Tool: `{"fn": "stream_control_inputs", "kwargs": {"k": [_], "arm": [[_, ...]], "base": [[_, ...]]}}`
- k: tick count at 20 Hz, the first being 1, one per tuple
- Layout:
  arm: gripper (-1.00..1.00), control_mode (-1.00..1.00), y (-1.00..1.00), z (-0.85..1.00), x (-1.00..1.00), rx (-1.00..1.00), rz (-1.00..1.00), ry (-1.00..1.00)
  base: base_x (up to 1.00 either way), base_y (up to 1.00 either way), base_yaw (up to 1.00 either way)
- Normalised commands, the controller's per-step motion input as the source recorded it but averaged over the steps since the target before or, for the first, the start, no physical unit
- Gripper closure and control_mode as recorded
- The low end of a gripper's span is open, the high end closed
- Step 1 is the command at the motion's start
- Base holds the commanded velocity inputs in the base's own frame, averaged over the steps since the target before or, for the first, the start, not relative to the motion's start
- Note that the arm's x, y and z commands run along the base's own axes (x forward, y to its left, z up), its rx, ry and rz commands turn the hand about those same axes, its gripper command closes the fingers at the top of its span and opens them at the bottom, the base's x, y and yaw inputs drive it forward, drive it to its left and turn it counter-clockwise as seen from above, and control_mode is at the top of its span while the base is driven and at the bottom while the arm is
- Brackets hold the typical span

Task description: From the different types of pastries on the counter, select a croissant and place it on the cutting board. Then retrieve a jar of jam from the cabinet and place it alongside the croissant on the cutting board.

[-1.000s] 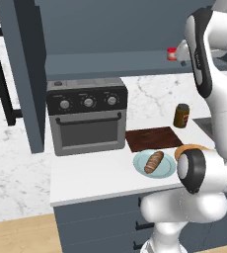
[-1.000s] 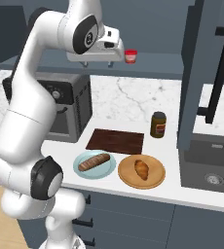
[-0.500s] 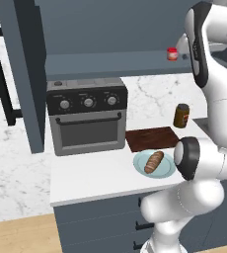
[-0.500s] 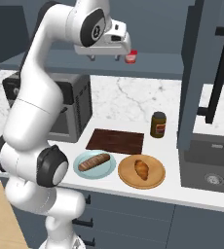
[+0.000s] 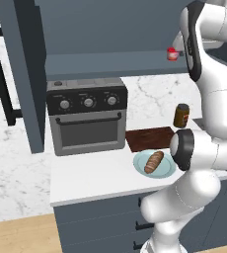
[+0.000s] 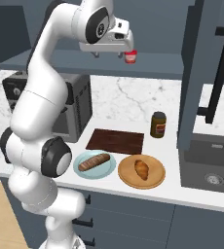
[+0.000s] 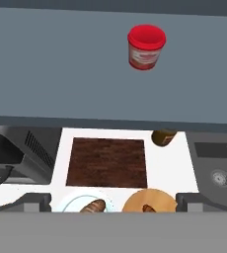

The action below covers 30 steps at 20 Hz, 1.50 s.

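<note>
Hand view puts the jar of jam (image 7: 146, 47) upright on the cabinet (image 7: 61, 74) shelf ahead of me, off to the upper right rather than centred between my fingers. From the right base view my end effector (image 6: 125, 47) sits up at shelf height with the jar (image 6: 130, 56) just beside and slightly below its tip; I can tell from the hand view that the fingers are wide apart, and that they do not touch the jar.

The croissant (image 6: 142, 169) lies on the round tan plate (image 6: 155, 181), not on the cutting board (image 6: 115, 141), which is bare (so the first half of the task looks undone, and I seem to be going for the jam regardless).

To do this reach well, I judge that I should first shift sideways until the jar is centred between my fingers, then advance level along the shelf with the fingers wide enough to pass either side of it. The jar is small and round, so an off-centre closing would likely push it away or tip it. I would close on the body below the red lid, not on the lid itself. Coming out, I should lift it a little before withdrawing, keeping clear of the shelf edge and of the brown jar (image 6: 158, 124) standing on the table (image 6: 192, 192) below.
</note>
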Motion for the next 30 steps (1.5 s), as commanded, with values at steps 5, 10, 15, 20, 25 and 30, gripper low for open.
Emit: {"fn": "stream_control_inputs", "kwargs": {"k": [5, 10, 15, 20, 25, 30], "arm": [[-1.0, -1.0, 0.0, 0.0, 0.3, 0.0, -0.01, 0.0], [-1.0, -1.0, -0.04, -0.08, 0.28, 0.0, -0.01, 0.0], [-1.0, -1.0, -0.12, -0.18, 0.17, 0.0, -0.01, 0.0], [-1.0, -1.0, -0.13, -0.19, 0.15, 0.0, 0.0, -0.03], [-1.0, -1.0, -0.11, -0.13, 0.18, 0.0, 0.0, -0.08], [-1.0, -1.0, -0.04, -0.07, 0.26, 0.0, 0.0, -0.14]], "base": [[0.0, 0.0, 0.0], [0.0, 0.0, 0.0], [0.0, 0.0, 0.0], [0.0, 0.0, 0.0], [0.0, 0.0, 0.0], [0.0, 0.0, 0.0]]}}
